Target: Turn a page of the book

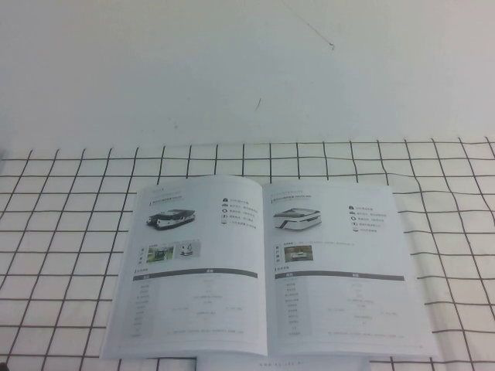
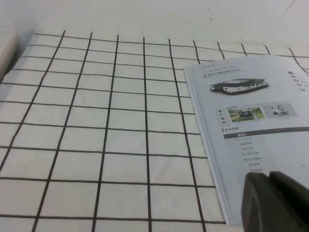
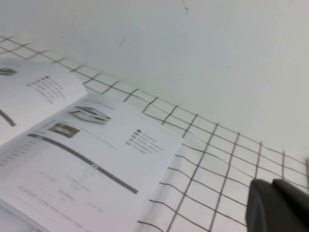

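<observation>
The book (image 1: 263,267) lies open and flat on a white cloth with a black grid, near the front of the table. Its left page (image 1: 193,263) carries a dark machine photo, an icon column, two small photos and a grey-headed table. The right page (image 1: 340,267) shows a white machine. Neither gripper appears in the high view. In the left wrist view, my left gripper (image 2: 269,180) is shut and empty, just above the left page's (image 2: 256,121) near outer corner. In the right wrist view, my right gripper (image 3: 271,186) is shut and empty over the cloth, to the right of the book (image 3: 82,154).
The grid cloth (image 1: 69,232) runs back to a white wall. A pale object's edge (image 2: 6,43) shows at the cloth's far left corner. A white sheet (image 1: 271,362) sticks out under the book's front edge.
</observation>
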`<state>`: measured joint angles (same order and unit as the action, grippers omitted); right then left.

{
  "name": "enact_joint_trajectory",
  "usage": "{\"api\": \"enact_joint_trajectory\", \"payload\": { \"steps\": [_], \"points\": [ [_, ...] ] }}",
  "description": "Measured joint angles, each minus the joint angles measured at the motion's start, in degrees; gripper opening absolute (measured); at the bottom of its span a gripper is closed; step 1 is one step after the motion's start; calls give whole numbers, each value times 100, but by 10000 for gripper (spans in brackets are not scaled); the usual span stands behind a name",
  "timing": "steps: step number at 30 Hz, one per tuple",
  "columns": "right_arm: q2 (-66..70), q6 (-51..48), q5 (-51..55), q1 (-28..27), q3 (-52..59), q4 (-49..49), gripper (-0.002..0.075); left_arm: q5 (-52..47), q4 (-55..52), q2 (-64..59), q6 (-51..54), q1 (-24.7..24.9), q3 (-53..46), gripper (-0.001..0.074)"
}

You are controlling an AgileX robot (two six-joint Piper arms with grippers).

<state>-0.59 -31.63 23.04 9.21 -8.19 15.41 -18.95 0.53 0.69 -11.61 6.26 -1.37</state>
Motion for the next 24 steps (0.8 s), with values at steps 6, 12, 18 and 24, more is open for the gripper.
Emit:
{"api": "enact_joint_trajectory", "payload": {
  "steps": [6,12,18,24],
  "points": [
    [-14,3,-1331,-543,895,74,0,0,10,0,0,0,0,-2],
    [-14,-74,-1447,-1008,974,152,0,0,10,0,-12,0,0,-2],
    [-14,-100,-1411,-1040,974,178,0,0,10,0,-2,0,0,-2],
    [-14,-86,-1444,-1040,974,138,0,0,10,0,-2,0,0,-2]
  ]
}}
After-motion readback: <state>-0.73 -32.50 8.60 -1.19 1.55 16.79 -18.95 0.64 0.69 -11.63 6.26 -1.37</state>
